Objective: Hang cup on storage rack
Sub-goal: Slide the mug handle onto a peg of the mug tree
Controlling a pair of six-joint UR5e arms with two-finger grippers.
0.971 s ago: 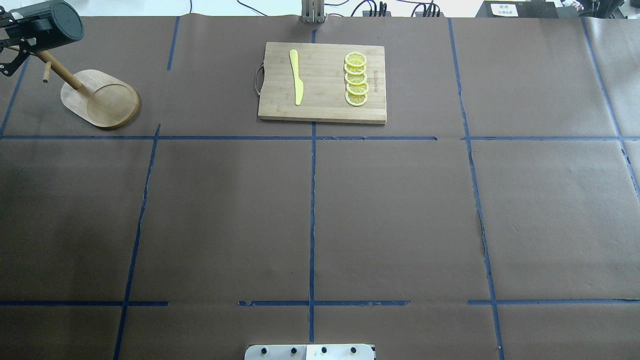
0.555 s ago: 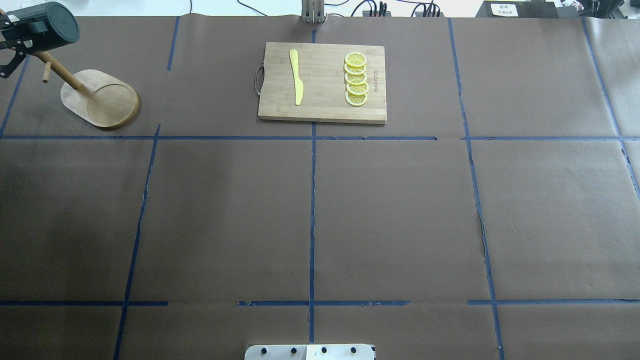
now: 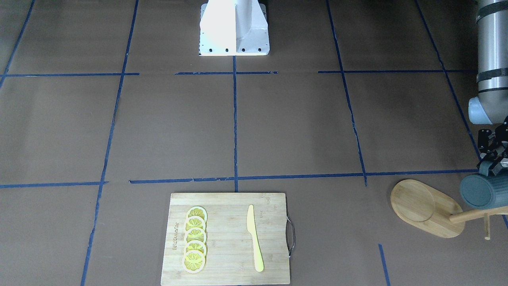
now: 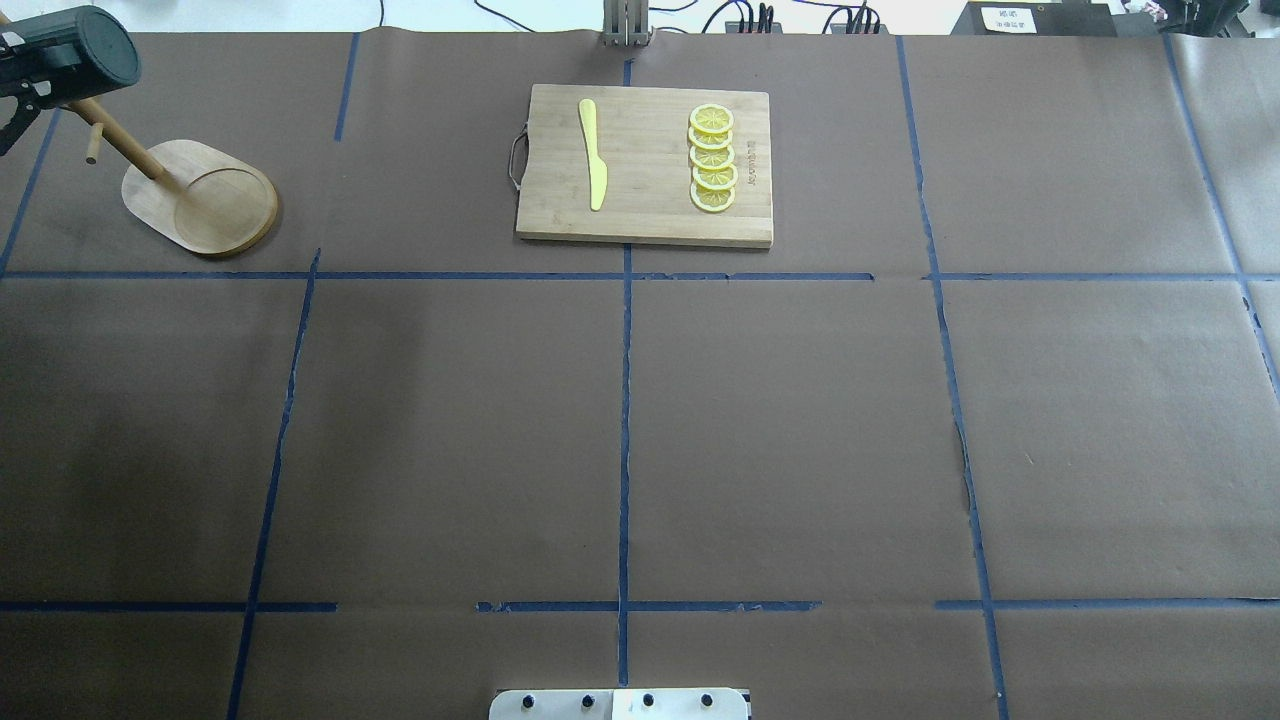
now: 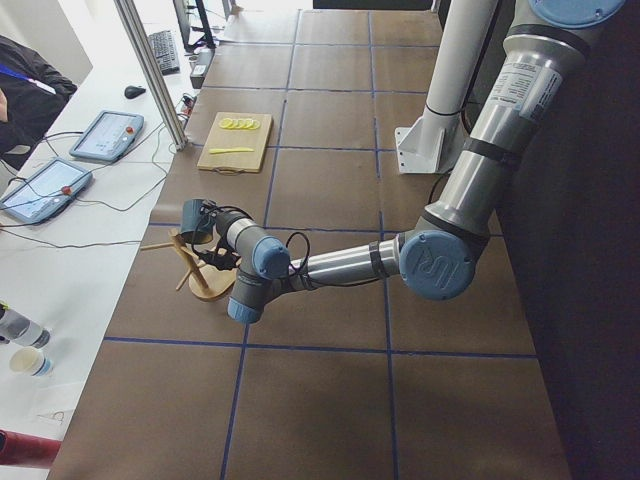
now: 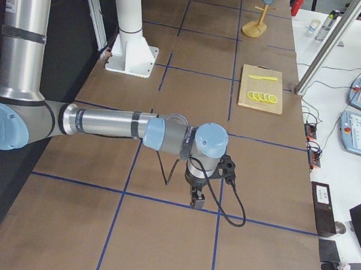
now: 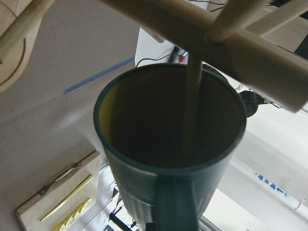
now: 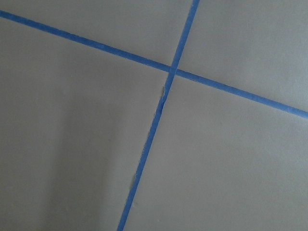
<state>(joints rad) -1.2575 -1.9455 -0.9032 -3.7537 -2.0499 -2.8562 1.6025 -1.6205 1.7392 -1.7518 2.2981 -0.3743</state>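
The dark teal cup [image 4: 88, 45] lies on its side in the air at the far left, over the top of the bamboo storage rack [image 4: 205, 200]. My left gripper [image 4: 25, 80] is shut on the cup by its handle side. In the front-facing view the cup [image 3: 481, 191] sits just above the tilted-looking post [image 3: 470, 216], with the gripper [image 3: 493, 166] behind it. In the left wrist view the cup's mouth [image 7: 144, 115] faces the rack's post and pegs [image 7: 255, 53], and one thin peg [image 7: 192, 96] crosses the opening. My right gripper [image 6: 197, 198] hovers low over bare table; I cannot tell its state.
A bamboo cutting board [image 4: 650, 215] with a yellow knife [image 4: 594, 150] and several lemon slices [image 4: 712, 158] lies at the far middle. The robot's base [image 3: 234, 28] stands at the near edge. Blue tape lines cross the brown table cover.
My left gripper has carried the cup further left and slightly away over the rack's top. The rack and cutting board have not moved.
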